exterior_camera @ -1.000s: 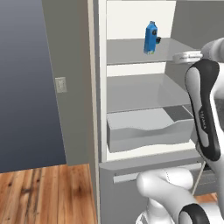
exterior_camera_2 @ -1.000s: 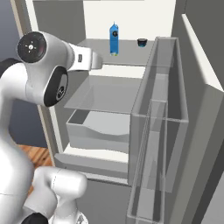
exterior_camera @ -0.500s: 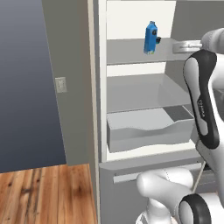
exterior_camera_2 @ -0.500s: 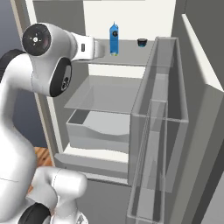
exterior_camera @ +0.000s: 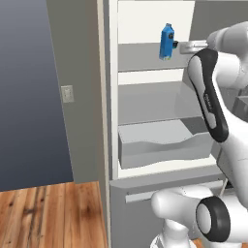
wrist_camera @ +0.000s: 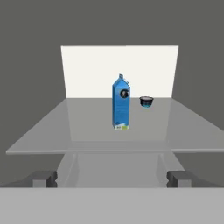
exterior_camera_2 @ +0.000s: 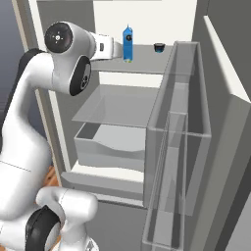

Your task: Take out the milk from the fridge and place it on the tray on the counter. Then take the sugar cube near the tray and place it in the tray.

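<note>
Fridge [exterior_camera_2: 206,63] upper shelf holds upright milk [wrist_camera: 121,103], small dark cup [wrist_camera: 146,101] beside; gripper [wrist_camera: 113,177] fingers wide, nearer milk than before

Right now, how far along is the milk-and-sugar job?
Done: the fridge door is open. In hand: nothing gripped; the gripper, jaws open, faces the milk, which stands upright on the upper shelf beside a small dark cup. Left: grasp the milk, carry it to the tray, then move the sugar cube.
</note>
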Tool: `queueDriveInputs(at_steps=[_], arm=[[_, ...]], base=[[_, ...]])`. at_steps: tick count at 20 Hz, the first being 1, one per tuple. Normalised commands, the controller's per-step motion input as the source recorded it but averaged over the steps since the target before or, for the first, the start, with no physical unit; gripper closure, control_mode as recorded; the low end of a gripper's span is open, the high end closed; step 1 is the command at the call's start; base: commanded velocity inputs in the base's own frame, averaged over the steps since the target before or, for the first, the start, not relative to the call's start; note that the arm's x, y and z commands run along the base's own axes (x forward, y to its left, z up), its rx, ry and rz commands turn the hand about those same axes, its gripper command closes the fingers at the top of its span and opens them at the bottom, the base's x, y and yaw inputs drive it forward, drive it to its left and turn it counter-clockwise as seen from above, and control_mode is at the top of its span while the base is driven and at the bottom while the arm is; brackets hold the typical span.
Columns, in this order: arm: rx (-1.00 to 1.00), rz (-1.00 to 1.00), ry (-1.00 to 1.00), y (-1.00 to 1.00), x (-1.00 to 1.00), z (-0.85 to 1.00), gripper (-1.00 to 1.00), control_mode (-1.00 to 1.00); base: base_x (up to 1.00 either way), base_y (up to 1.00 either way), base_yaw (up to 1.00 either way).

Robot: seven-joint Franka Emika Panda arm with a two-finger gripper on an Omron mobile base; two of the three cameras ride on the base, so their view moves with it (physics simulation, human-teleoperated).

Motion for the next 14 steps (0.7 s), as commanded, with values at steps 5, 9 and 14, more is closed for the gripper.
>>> queueDriveInputs(at_steps=[5,9,14], arm=[[0.0,0.0,-0.02,-0.03,0.51,0.01,-1.0,-1.0],[0.0,0.02,-0.11,-0.1,0.44,0.0,-1.0,-1.0],[0.0,0.01,0.0,-0.05,0.53,0.0,-1.0,-1.0]], base=[[0.0,0.0,0.0],[0.0,0.0,0.0],[0.0,0.0,0.0]])
